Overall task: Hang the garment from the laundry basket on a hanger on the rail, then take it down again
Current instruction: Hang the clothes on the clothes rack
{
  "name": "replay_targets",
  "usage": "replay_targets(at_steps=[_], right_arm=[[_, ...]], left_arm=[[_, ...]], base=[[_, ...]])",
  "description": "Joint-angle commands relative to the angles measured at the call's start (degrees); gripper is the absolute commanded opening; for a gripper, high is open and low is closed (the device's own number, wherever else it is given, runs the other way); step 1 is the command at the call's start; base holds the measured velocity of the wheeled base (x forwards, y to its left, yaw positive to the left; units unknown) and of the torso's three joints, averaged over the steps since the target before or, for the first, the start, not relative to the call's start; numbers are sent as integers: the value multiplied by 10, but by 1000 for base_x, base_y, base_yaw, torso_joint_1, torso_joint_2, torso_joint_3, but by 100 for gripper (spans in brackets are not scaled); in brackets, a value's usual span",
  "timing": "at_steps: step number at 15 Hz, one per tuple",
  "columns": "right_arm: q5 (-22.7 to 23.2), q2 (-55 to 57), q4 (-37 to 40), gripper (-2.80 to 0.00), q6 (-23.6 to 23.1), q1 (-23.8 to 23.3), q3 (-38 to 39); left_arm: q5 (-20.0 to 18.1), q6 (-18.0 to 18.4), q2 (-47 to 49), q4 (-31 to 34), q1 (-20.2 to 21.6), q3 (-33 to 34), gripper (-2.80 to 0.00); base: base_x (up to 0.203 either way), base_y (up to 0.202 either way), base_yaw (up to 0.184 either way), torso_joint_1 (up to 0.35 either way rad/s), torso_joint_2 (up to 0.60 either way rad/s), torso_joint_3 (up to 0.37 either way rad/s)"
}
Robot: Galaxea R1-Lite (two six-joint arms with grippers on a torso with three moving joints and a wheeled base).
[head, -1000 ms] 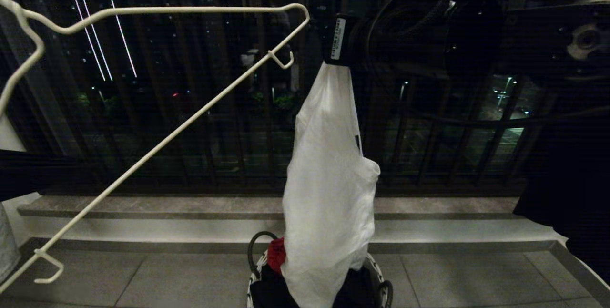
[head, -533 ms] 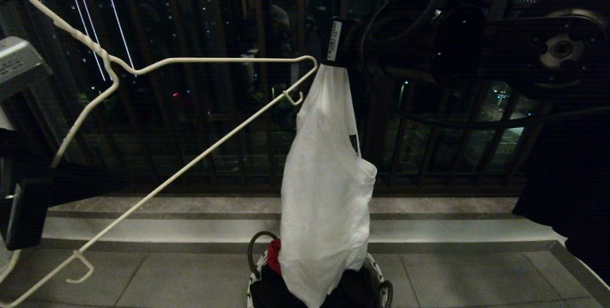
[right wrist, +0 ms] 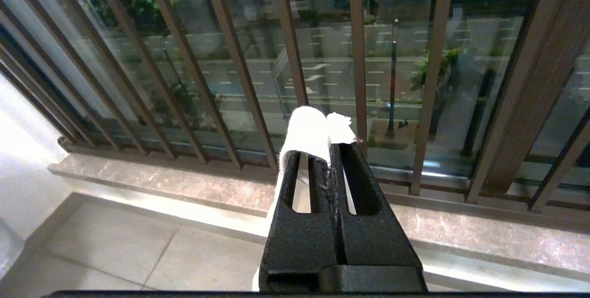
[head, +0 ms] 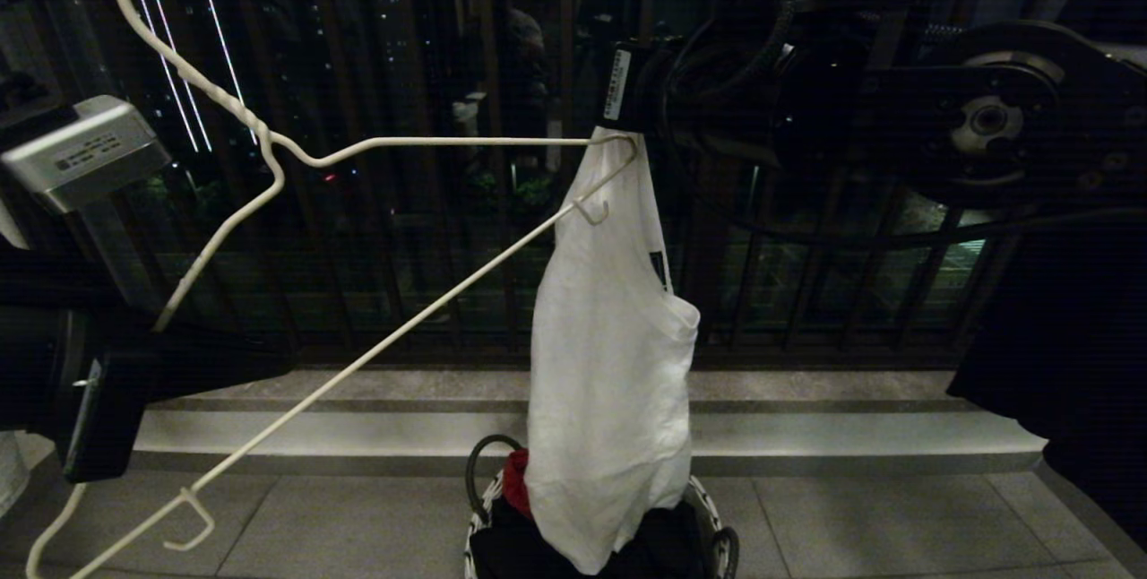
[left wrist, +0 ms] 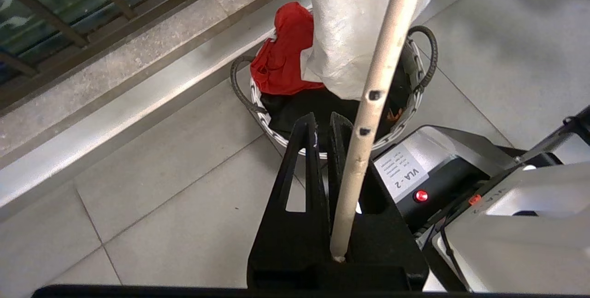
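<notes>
Item: garment (head: 609, 364), pinched by right gripper (right wrist: 329, 150), dangling above laundry basket (left wrist: 417, 90). Hanger (head: 394, 144) clamped in left gripper (left wrist: 322, 127) (tip touching cloth). Risk: wire snags fabric, tugging it free.

One readable label, on my own base

Looking down past my left gripper (left wrist: 322, 122), I read "VLA - 2" printed in dark letters on a white sticker (left wrist: 402, 172) stuck to the grey housing of my base (left wrist: 442, 150), just beside a small red light (left wrist: 421, 195). Further white stickers sit on my right arm's wrist (head: 616, 84) and on the grey block (head: 85, 151) at my left arm, but their print is too small for me to read.
</notes>
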Motion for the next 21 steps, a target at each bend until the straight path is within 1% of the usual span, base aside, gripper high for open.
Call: replay_targets(at_steps=[1, 3, 5, 7, 11, 15, 16, 18, 21], right_arm=[[-1, 3, 0, -280, 1, 0, 1], [-1, 4, 0, -280, 2, 0, 1], [-2, 3, 0, -280, 1, 0, 1], [-2, 3, 0, -280, 2, 0, 1], [-2, 4, 0, -280, 2, 1, 4], [-2, 5, 1, -280, 2, 4, 4], [-2, 5, 1, -280, 2, 4, 4], [-3, 5, 1, -280, 2, 4, 4], [-4, 4, 3, -280, 0, 3, 4]], left_arm=[[1, -3, 8, 1, -1, -1, -280], [1, -4, 7, 1, 0, -1, -280], [13, -4, 6, 0, 0, -2, -280], [16, -5, 7, -1, 0, -3, -280], [18, -32, 16, 0, 0, -17, -280], [22, -48, 32, 3, -4, -29, -280], [26, -48, 36, 5, -6, -30, -280], [49, -48, 46, 18, -7, -34, -280], [56, -51, 53, 41, -7, -45, -280]], base=[[0, 0, 0, 0, 0, 0], [0, 0, 0, 0, 0, 0], [0, 0, 0, 0, 0, 0], [0, 0, 0, 0, 0, 0], [0, 0, 0, 0, 0, 0], [0, 0, 0, 0, 0, 0], [0, 0, 0, 0, 0, 0], [0, 0, 0, 0, 0, 0], [0, 0, 0, 0, 0, 0]])
